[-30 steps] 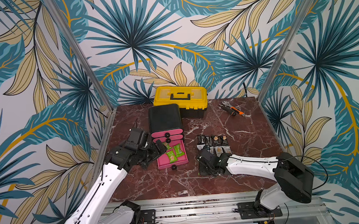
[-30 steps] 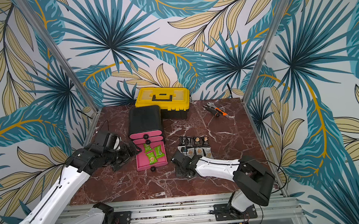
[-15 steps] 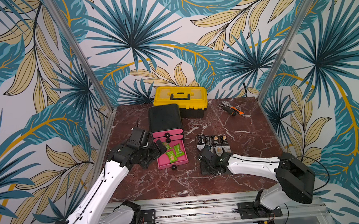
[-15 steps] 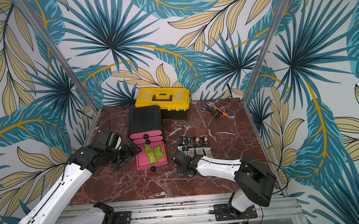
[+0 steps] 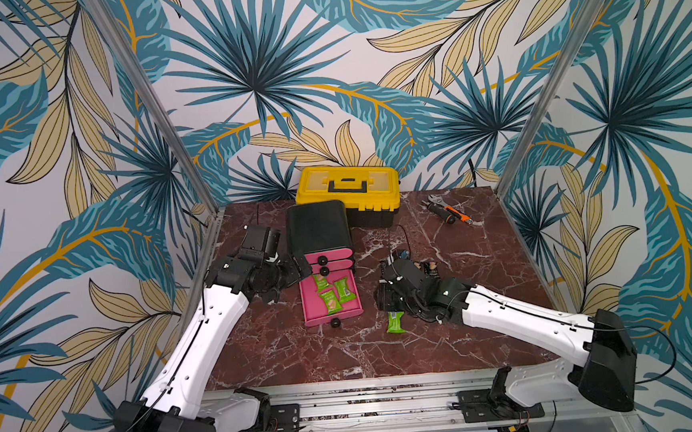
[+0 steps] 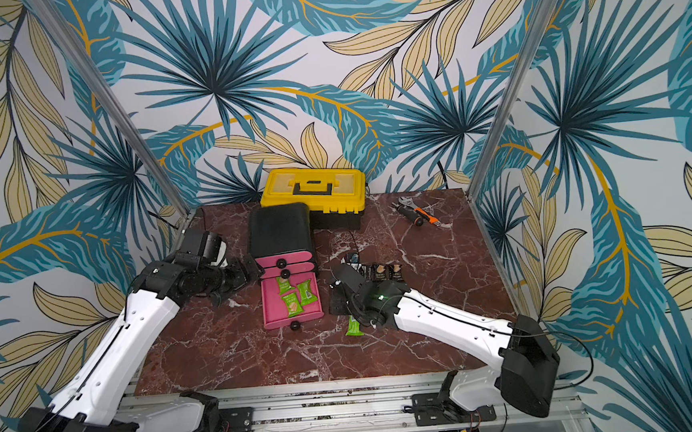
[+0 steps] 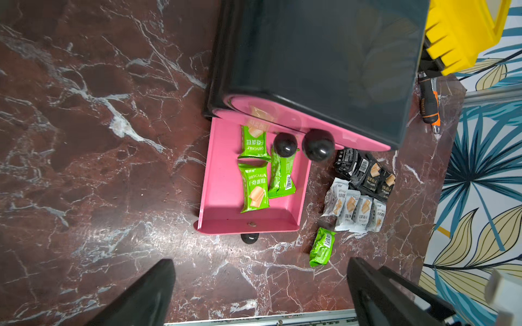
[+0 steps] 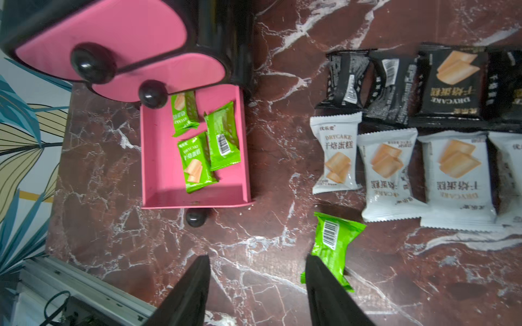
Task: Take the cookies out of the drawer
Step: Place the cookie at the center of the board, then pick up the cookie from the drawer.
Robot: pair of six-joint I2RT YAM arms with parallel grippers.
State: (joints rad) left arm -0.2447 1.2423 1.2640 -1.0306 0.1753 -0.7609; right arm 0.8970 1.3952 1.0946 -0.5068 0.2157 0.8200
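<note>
The bottom pink drawer (image 5: 312, 307) (image 8: 161, 158) stands pulled out, with three green cookies (image 5: 328, 301) (image 7: 253, 187) (image 8: 195, 163) lying in it. A fourth green cookie (image 5: 395, 322) (image 8: 333, 242) lies on the marble in front of a row of white cookies (image 8: 389, 175) (image 7: 353, 209) and a row of black cookies (image 8: 449, 84) (image 6: 381, 271). My right gripper (image 8: 257, 262) (image 5: 387, 301) is open just above the marble with nothing between its fingers. One finger covers the end of that loose green packet. My left gripper (image 7: 261, 265) (image 5: 298, 266) is open and empty, left of the drawer unit.
The black drawer unit (image 5: 316, 227) has its two upper pink drawers shut. A yellow toolbox (image 5: 348, 187) stands behind it. Orange-and-black hand tools (image 5: 448, 214) lie at the back right. A metal rail (image 5: 368, 384) runs along the table's front edge.
My right gripper has opened and the green cookie it carried now lies on the marble in front of the white row. The left arm has shifted only slightly.
</note>
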